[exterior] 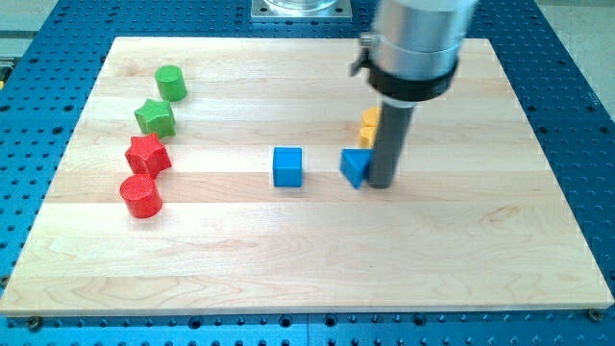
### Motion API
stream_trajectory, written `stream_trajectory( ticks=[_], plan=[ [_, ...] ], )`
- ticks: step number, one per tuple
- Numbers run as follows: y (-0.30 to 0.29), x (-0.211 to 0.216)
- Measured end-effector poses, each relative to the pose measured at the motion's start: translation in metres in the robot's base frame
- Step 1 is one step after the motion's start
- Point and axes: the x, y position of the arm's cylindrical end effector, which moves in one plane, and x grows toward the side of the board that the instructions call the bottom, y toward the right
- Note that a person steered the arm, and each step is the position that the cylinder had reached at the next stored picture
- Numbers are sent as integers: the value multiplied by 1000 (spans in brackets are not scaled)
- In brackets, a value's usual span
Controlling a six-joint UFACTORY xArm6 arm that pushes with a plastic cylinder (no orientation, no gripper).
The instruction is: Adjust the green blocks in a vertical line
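Note:
A green cylinder (pixel 171 83) stands near the board's upper left. A green star block (pixel 155 117) sits just below it, slightly to the view's left. My tip (pixel 382 184) rests on the board at centre right, far to the right of both green blocks. It touches the right side of a blue triangular block (pixel 355 166).
A red star block (pixel 147 154) and a red cylinder (pixel 140 196) lie below the green blocks. A blue cube (pixel 286 166) sits mid-board. A yellow block (pixel 369 126) is partly hidden behind the rod. The wooden board (pixel 307 259) lies on a blue perforated table.

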Motion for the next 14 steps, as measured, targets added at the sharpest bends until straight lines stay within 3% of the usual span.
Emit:
stream_trajectory(
  ticks=[1, 3, 5, 6, 8, 9, 10, 12, 13, 14],
  plan=[
    [-35, -4],
    [14, -20],
    [7, -104],
    [-15, -85],
    [-151, -190],
    [-223, -215],
    [-264, -206],
    [-275, -169],
    [-338, -123],
    [-325, -100]
  ],
)
